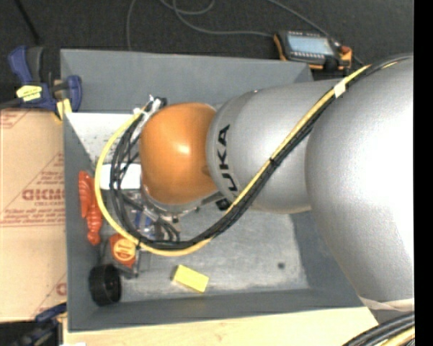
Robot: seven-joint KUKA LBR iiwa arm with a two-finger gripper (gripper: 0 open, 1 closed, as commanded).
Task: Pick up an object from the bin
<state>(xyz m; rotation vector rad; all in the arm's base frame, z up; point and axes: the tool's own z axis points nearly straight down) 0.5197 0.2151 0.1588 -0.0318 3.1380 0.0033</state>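
Orange round item (122, 249), bearing a yellow patch, lay at the lower left of the bin (263, 254), just beside the gripper (156, 224) and nearest to it. The gripper was low over the left-centre of the floor, beneath the wrist's orange cover (174, 153). Whether it was apart or closed could not be determined. Looped cables (112, 193) ran round the wrist. Further out were noted a red-orange elongated piece (90, 207) along the left wall, a black cylinder (104, 285) in the lower-left corner, and a yellow block (189, 278) near the lower wall.
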